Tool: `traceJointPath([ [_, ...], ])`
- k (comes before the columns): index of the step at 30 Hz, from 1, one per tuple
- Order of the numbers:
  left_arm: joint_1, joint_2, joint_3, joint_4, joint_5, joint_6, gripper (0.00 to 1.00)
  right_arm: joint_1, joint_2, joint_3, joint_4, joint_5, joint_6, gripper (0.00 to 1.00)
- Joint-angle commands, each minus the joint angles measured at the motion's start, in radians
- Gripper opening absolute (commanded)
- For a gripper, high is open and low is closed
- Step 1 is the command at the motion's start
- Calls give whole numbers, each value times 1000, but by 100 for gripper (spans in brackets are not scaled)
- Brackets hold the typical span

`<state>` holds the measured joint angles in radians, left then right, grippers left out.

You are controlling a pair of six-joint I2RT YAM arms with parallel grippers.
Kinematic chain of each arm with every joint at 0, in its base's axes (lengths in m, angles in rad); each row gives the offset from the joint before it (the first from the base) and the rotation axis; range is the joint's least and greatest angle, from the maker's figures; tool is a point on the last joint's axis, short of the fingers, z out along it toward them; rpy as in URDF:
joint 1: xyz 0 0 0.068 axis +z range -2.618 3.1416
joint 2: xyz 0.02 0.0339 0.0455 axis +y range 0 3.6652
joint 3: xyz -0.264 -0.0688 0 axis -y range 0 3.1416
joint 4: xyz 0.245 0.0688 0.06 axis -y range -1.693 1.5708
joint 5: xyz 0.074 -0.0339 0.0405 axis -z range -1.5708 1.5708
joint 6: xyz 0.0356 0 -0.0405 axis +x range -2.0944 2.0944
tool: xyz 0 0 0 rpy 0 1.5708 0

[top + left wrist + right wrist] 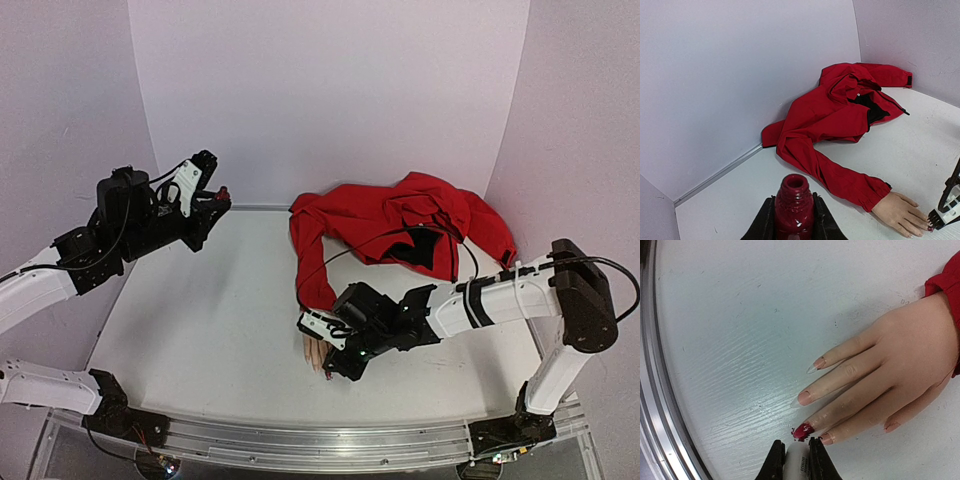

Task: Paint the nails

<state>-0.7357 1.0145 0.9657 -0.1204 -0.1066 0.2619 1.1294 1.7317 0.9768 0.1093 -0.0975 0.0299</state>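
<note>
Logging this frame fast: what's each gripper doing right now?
Left gripper: closed, holding the open polish bottle.
Right gripper: closed, holding the white brush cap.

My left arm (100,240) is raised at the far left, left fingers (762,224) gripping; my right arm (495,297) stretches low leftward, right fingers (774,462) gripping.

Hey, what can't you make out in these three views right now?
Right wrist view: the white cap runs off the bottom edge, and its brush is too small to tell from the red nail.
Top view: most of the mannequin hand lies under the right pincer, so only the red nail shows.
Left wrist view: the polish bottle is cut off by the bottom edge between the left pincer's fingers, so its fill level is unknown.
</note>
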Motion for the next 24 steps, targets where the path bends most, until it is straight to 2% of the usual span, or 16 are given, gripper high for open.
traceJointPath([
  [1, 6, -16, 2, 71, 8, 1, 0, 9, -34, 8, -21, -21, -2, 0],
  [7, 6, -19, 1, 72, 10, -1, 0, 9, -56, 4, -23, -52, -6, 0],
  [24, 6, -17, 1, 72, 5, 4, 0, 9, -38, 13, -10, 15, -5, 0],
])
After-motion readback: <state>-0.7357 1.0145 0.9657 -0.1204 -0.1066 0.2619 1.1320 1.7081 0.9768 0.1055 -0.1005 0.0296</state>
